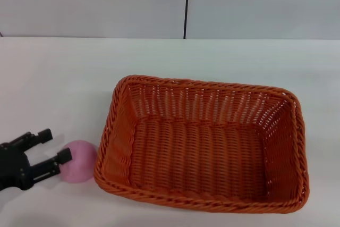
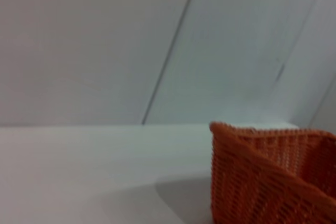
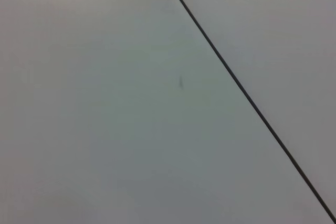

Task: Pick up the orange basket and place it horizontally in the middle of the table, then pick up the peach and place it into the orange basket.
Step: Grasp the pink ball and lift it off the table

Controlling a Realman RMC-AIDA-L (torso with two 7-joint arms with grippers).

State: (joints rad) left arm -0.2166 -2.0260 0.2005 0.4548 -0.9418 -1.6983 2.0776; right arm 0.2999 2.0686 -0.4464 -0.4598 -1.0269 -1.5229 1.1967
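- Head view: left gripper [image 1: 56,146], black, sits low over the wide plain white tabletop [image 1: 64,78] at its near left edge, jaws spread apart and holding nothing.
- One finger [image 1: 42,135] reaches out on the far side; the other finger's tip lies against the near-left side of the small round pale-pink toy peach [image 1: 79,160] (actual contact vs. just overlapping in view: can't tell).
- The peach rests on the tabletop right in front of the gripper's fingertips, not between them.
- Just past the peach from the gripper stands the large rectangular orange woven wicker basket [image 1: 204,144], long side running across the table, upright, opening up. Peach sits just beside the basket's left wall, outside it; touching or not is unclear.
- Basket interior holds no fruit.
- Left wrist view: one corner of the orange basket [image 2: 273,177] with its braided rim, standing on the tabletop [image 2: 79,171] ahead of the gripper; grey-white wall [image 2: 105,40] with a dark seam behind. The gripper's own fingers and the peach are out of frame.
- Right wrist view: only a plain grey-white surface [image 3: 105,103] crossed by a thin dark line [image 3: 247,98]. Right gripper is in no view, so its state can't be told.
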